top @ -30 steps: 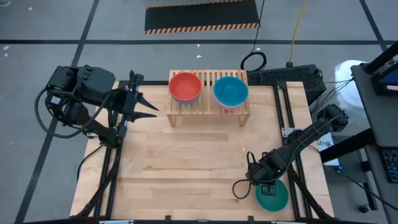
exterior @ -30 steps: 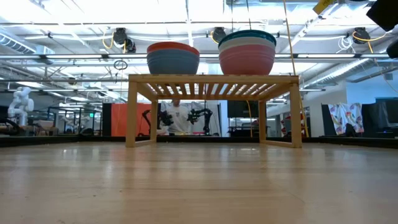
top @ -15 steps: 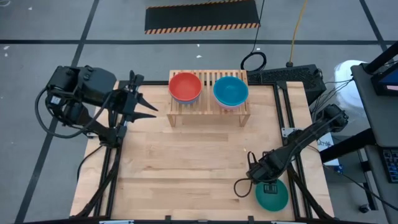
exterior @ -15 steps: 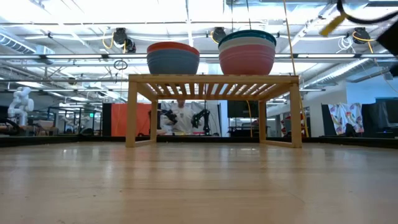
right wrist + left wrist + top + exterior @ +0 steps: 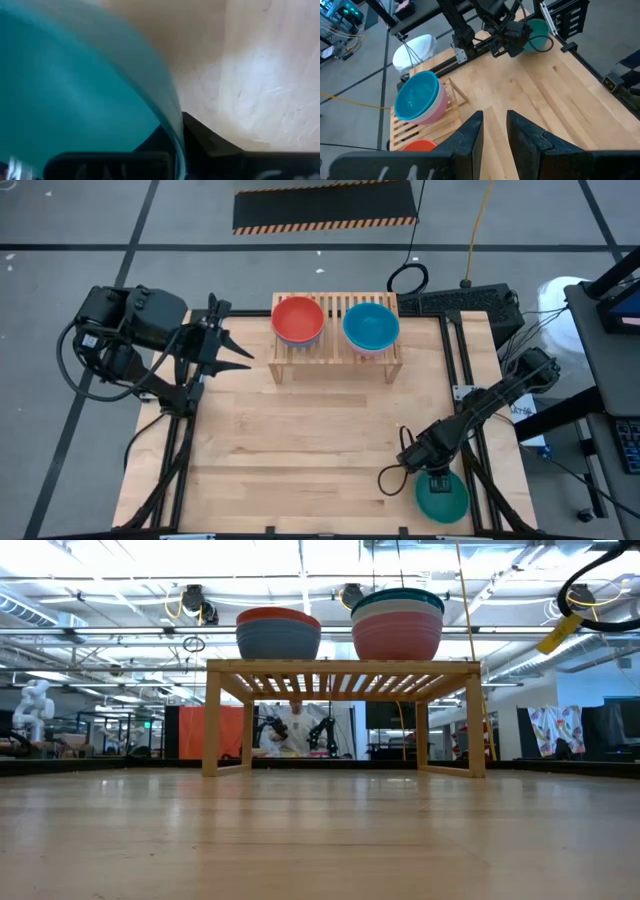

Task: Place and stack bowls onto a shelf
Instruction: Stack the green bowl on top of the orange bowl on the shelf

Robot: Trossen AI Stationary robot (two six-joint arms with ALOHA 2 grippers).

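Note:
The light-wood shelf [image 5: 335,352] stands at the table's far edge. On its slatted top sit a red bowl [image 5: 298,319] stacked on a blue one [image 5: 278,643], and a blue bowl [image 5: 371,326] stacked over white and pink ones [image 5: 397,635]. A teal green bowl [image 5: 445,500] rests upright on the table near its near right corner. My right gripper [image 5: 432,478] is shut on that bowl's rim. My left gripper [image 5: 232,346] hovers open, high over the table's far left, holding nothing. My right gripper pinches the teal green bowl's rim [image 5: 172,127] on the side facing the table's far edge, with one finger [image 5: 150,145] inside the bowl and the other [image 5: 205,137] outside. The fingers slant down from above. The bowl sits upright with its bottom on the table.
Bare wooden tabletop [image 5: 310,440] lies between the shelf and the teal green bowl. A loop of the right arm's cable [image 5: 385,480] hangs beside the gripper. Dark frame rails [image 5: 468,395] run along the table's right edge.
My right gripper has sunk and tipped down onto the teal green bowl, shifting slightly toward the table's near edge. The two stacks on the shelf have not moved.

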